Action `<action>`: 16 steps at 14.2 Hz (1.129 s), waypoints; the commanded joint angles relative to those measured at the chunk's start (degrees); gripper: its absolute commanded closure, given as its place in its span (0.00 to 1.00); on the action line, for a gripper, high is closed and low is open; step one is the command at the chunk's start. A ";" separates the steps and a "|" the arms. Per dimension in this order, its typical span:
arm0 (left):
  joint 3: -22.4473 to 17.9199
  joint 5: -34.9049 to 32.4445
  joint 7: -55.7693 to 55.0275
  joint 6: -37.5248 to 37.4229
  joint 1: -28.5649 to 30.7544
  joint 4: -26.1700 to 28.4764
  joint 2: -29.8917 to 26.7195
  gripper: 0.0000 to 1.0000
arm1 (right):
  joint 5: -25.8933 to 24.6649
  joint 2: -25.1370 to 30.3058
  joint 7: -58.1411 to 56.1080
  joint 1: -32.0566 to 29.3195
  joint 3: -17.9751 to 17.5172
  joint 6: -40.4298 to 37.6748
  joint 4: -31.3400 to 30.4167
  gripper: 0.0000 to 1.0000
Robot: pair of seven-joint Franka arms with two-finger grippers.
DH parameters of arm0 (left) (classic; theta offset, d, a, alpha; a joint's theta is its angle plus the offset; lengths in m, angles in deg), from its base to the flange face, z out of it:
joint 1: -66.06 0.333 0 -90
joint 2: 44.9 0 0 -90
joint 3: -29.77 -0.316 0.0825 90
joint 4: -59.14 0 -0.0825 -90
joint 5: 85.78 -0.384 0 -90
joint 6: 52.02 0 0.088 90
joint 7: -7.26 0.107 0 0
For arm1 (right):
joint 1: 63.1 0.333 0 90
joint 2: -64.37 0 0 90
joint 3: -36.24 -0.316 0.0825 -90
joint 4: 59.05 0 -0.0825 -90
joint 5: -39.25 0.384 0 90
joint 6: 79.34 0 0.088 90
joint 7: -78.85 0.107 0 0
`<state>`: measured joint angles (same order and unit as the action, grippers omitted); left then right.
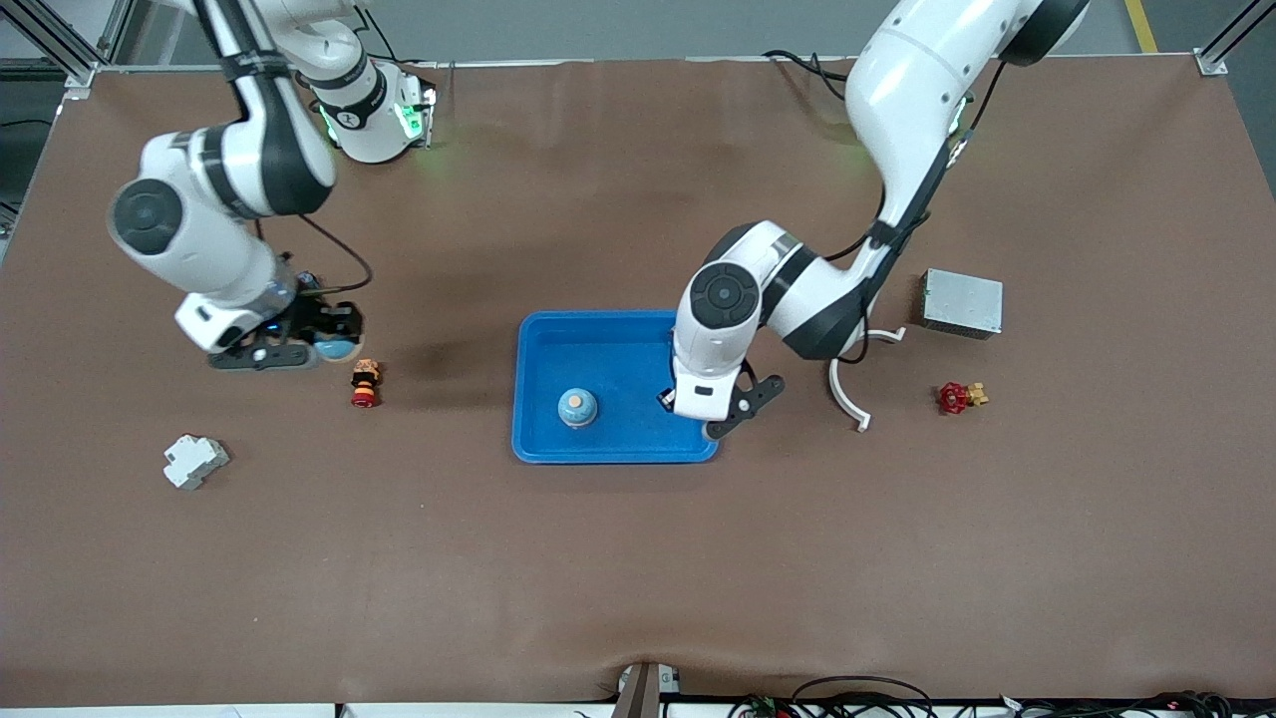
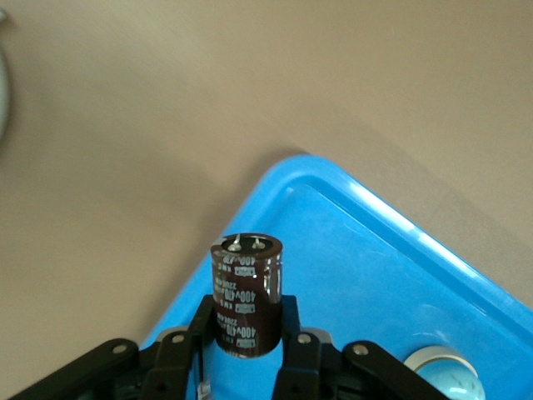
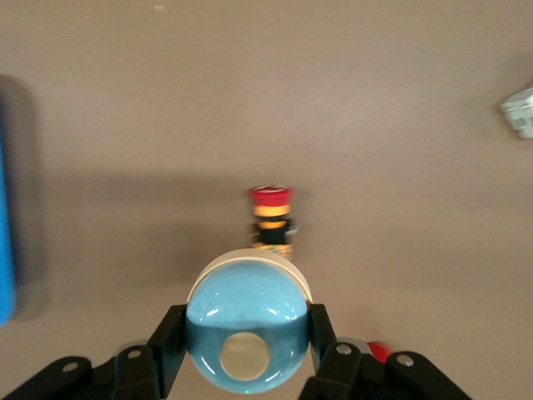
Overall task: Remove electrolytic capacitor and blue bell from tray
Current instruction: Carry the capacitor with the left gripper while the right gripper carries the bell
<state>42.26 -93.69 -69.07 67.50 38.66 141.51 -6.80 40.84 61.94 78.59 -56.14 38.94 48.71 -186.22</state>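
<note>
Brown table (image 1: 638, 558) first, then the blue tray (image 1: 558, 344) mid-table. The right tool (image 3: 246, 354) clamps a blue bell (image 3: 247, 332) over bare table near the red push-button (image 1: 365, 384) — smooth dome, likely slippery, so a grip across its widest part looks safest. The left tool (image 2: 247, 337), over the tray's corner, pinches the electrolytic capacitor (image 2: 246, 292) — rigid, light, held low on its body. A second bell (image 1: 577, 406) sits in the tray.

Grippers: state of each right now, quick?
Left end effector: closed on the capacitor, over the tray corner.
Right end effector: holding a blue bell over the table, beside the red button.
</note>
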 commanded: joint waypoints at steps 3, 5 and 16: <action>0.34 2.26 12.13 -3.59 5.51 13.31 -15.04 1.00 | -0.01 -2.31 -10.28 -8.62 -1.39 7.12 -4.58 1.00; 0.34 5.25 21.87 -3.59 9.10 21.30 -22.78 1.00 | -0.01 -4.50 -11.16 -9.24 -1.39 9.92 -4.75 1.00; -0.02 5.97 56.37 -0.88 26.61 32.15 -25.02 1.00 | 0.70 -17.07 -13.63 -12.14 -1.56 23.90 -4.49 1.00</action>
<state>41.89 -87.81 -13.94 63.25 64.96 172.33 -33.34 40.88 46.11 66.10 -66.86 38.70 70.71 -190.70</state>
